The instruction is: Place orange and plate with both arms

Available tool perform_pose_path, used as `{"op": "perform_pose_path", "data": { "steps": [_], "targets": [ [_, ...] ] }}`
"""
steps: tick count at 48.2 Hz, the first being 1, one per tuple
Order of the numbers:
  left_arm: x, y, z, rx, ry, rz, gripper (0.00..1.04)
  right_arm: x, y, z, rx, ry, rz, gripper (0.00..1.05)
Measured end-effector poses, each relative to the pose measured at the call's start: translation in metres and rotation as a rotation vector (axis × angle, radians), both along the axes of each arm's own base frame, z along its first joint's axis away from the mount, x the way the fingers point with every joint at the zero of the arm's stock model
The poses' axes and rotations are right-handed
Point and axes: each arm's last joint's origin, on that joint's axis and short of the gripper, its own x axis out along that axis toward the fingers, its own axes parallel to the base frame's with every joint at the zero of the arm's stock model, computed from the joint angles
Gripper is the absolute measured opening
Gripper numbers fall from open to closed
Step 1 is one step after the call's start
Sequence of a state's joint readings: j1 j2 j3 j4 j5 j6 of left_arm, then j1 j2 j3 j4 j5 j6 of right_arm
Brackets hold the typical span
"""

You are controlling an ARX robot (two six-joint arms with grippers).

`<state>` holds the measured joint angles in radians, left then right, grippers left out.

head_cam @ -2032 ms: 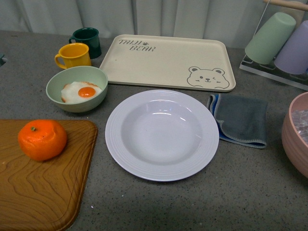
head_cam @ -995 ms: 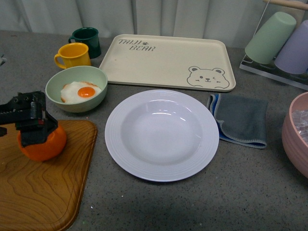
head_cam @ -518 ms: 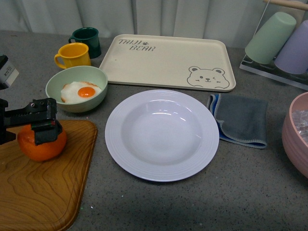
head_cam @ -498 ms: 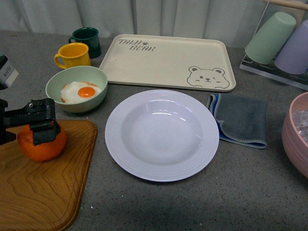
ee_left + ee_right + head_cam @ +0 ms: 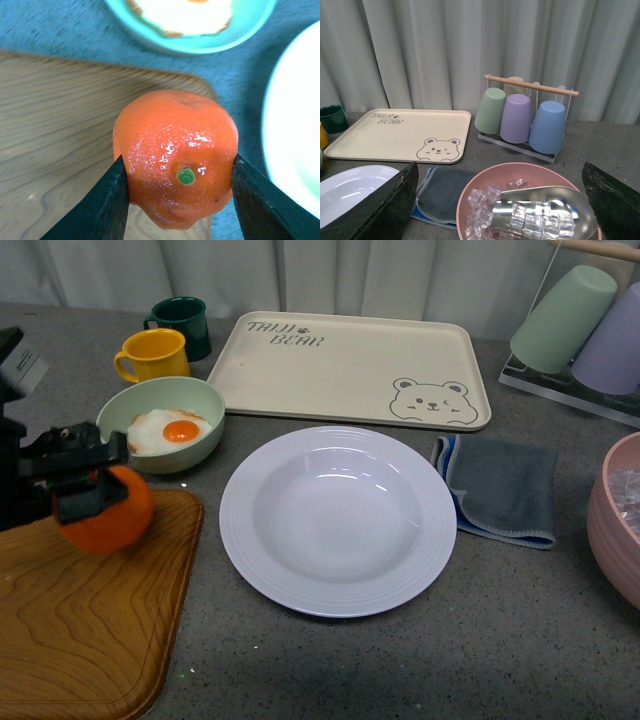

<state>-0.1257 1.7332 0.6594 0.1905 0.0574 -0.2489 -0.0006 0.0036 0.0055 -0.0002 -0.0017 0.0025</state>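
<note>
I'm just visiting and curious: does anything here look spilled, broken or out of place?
Nothing stands out. The orange sits squarely in the left gripper, the plate lies flat and empty, and nothing is spilled.

Soft, even light from above; the plate (image 5: 337, 521) casts a thin shadow along its near edge. Small glare glints on the orange (image 5: 175, 150); the left wrist view looks bluish.

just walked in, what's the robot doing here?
The left gripper is shut on the orange, holding it by the far right corner of the wooden board, apparently just off the wood. The plate sits empty mid-table, untouched. The right gripper is open and holds nothing, off by the pink bowl of ice. Neither the orange nor the plate is placed yet.
</note>
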Motion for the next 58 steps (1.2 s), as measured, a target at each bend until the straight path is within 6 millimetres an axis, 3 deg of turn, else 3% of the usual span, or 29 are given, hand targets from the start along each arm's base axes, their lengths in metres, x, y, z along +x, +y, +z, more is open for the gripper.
{"op": "perform_pose_path", "data": {
  "steps": [6,13,18,27,35,48,58],
  "targets": [
    [0.008,-0.034,0.021,-0.034,-0.077,-0.082,0.49,0.000,0.000,0.000,0.000,0.000,0.000,0.95],
    [0.013,-0.066,0.027,-0.044,-0.110,-0.151,0.48,0.000,0.000,0.000,0.000,0.000,0.000,0.95],
    [0.019,-0.098,0.021,-0.040,-0.106,-0.224,0.48,0.000,0.000,0.000,0.000,0.000,0.000,0.95],
    [0.026,-0.126,0.003,-0.022,-0.078,-0.280,0.48,0.000,0.000,0.000,0.000,0.000,0.000,0.95],
    [0.037,-0.138,-0.013,0.005,-0.049,-0.280,0.48,0.000,0.000,0.000,0.000,0.000,0.000,0.95],
    [0.042,-0.142,-0.021,0.009,-0.027,-0.269,0.48,0.000,0.000,0.000,0.000,0.000,0.000,0.95],
    [0.041,-0.144,-0.020,0.024,-0.044,-0.257,0.82,0.000,0.000,0.000,0.000,0.000,0.000,0.95]
  ]
}}
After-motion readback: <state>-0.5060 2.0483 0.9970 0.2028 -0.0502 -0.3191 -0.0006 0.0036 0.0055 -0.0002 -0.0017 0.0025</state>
